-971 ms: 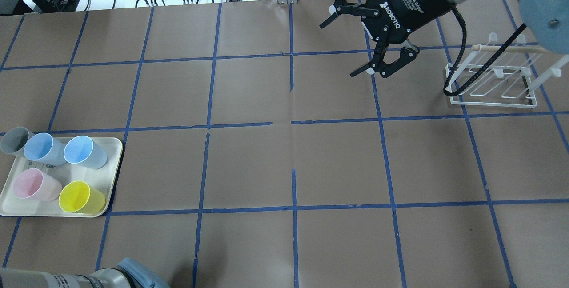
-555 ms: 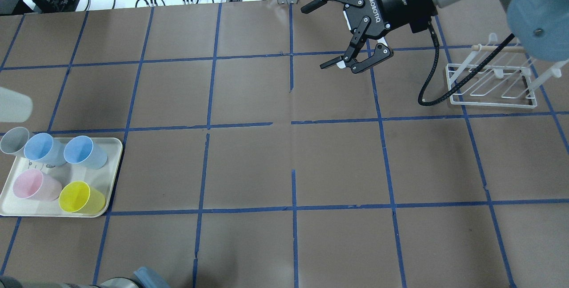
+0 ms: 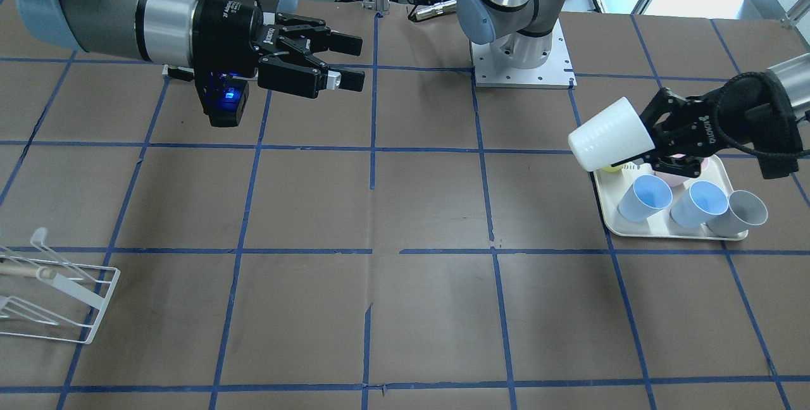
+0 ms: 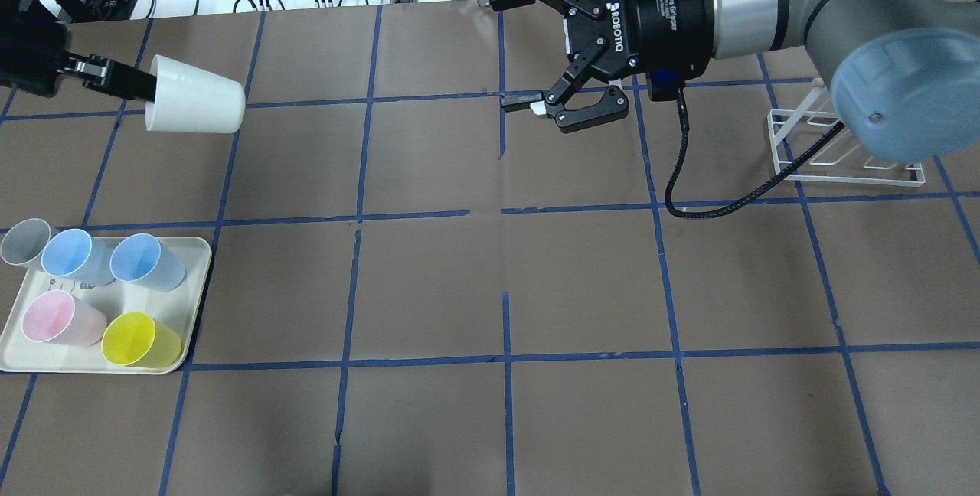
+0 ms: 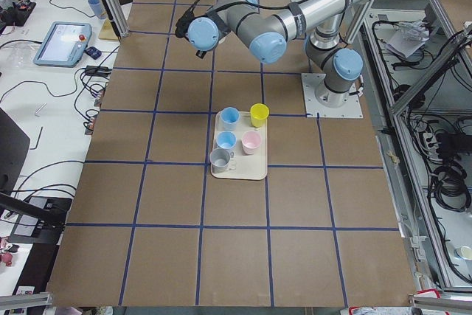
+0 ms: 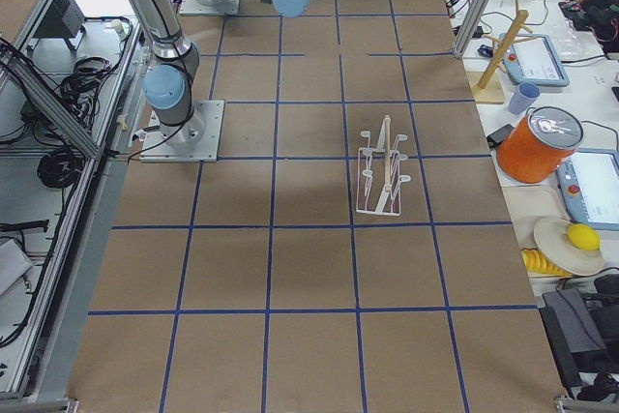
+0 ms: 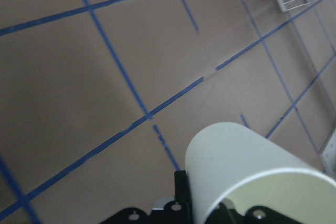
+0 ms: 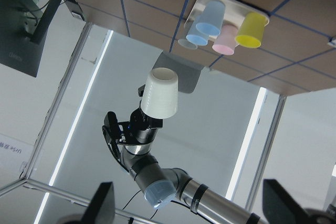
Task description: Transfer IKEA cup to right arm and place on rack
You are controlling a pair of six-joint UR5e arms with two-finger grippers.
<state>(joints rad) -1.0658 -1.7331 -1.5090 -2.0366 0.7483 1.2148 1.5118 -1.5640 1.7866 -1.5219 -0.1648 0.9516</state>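
Observation:
The IKEA cup [image 4: 195, 106], pale cream-white, hangs on its side above the table at the far left, base pointing toward the right arm. My left gripper [image 4: 149, 90] is shut on its rim. In the front-facing view the cup [image 3: 610, 135] and left gripper [image 3: 647, 144] hover over the tray. My right gripper [image 4: 504, 52] is open and empty at the far middle, jaws facing the cup, well apart from it; it also shows in the front-facing view [image 3: 355, 63]. The right wrist view shows the cup [image 8: 160, 93] ahead. The white wire rack [image 4: 846, 168] stands far right, partly behind the right arm.
A cream tray [image 4: 197, 282] at the near left holds a grey cup [image 4: 23, 242], two blue cups [image 4: 73, 255], a pink cup [image 4: 53, 316] and a yellow cup [image 4: 138, 339]. Cables and gear lie beyond the table's far edge.
My left gripper has come into view at the far left with the cup held sideways. My right gripper has swung left, away from the rack, and turned its open jaws toward the cup.

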